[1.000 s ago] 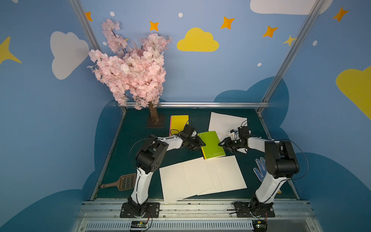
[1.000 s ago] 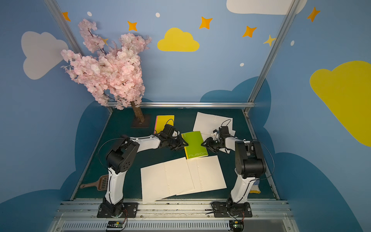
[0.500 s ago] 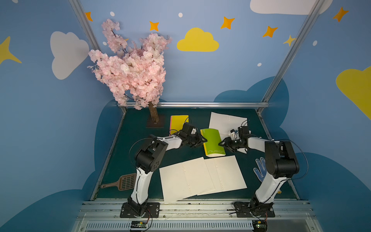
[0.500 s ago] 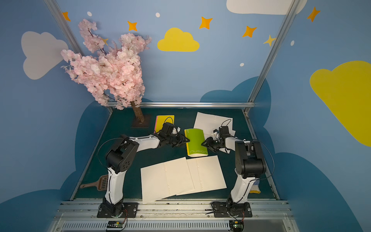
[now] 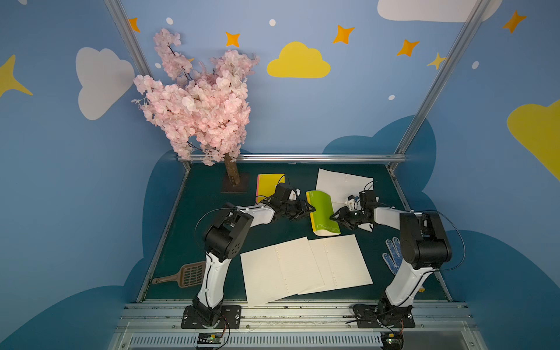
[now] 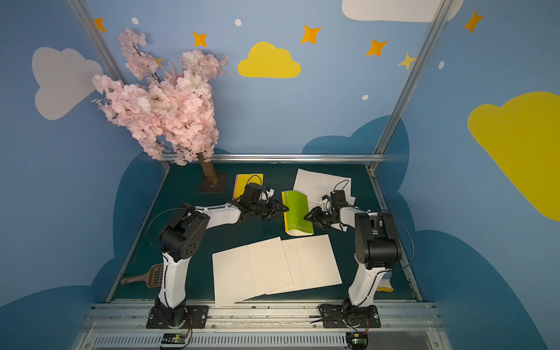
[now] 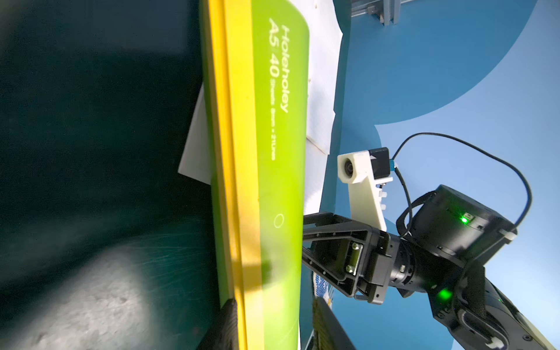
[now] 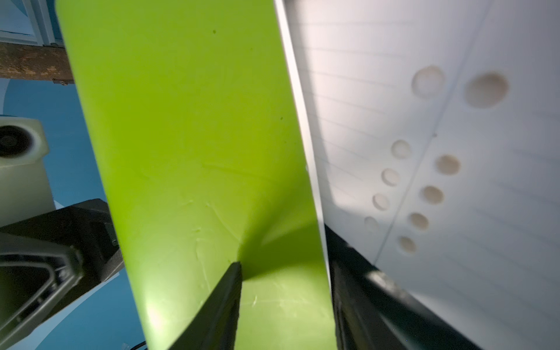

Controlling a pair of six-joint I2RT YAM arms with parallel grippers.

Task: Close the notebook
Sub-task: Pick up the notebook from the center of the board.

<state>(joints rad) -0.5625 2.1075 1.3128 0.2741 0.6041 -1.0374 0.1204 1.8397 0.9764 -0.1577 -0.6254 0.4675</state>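
The green notebook (image 5: 322, 212) (image 6: 298, 212) with a yellow spine lies mid-table between both arms, its cover bulging upward. My left gripper (image 5: 312, 209) (image 6: 285, 209) straddles the spine edge. In the left wrist view one finger (image 7: 225, 324) lies against the notebook (image 7: 266, 151) underneath, and the other stands a sliver off the cover. My right gripper (image 5: 333, 216) (image 6: 306, 216) stands part open around the opposite free edge. In the right wrist view one finger (image 8: 224, 297) presses a dent into the green cover (image 8: 197, 136), the other sits below that edge.
Two open white notebooks (image 5: 306, 269) lie in front of the arms. More white pages (image 5: 342, 185) lie behind the right gripper. A yellow notebook (image 5: 268, 183) and the blossom tree's trunk (image 5: 231, 175) stand at the back. A brown scoop (image 5: 185, 275) lies front left, a dotted glove (image 5: 392, 254) at right.
The left gripper has risen at the notebook's spine. The notebook has turned from a slant to square with the table and its cover now bulges. The right gripper has stayed put.
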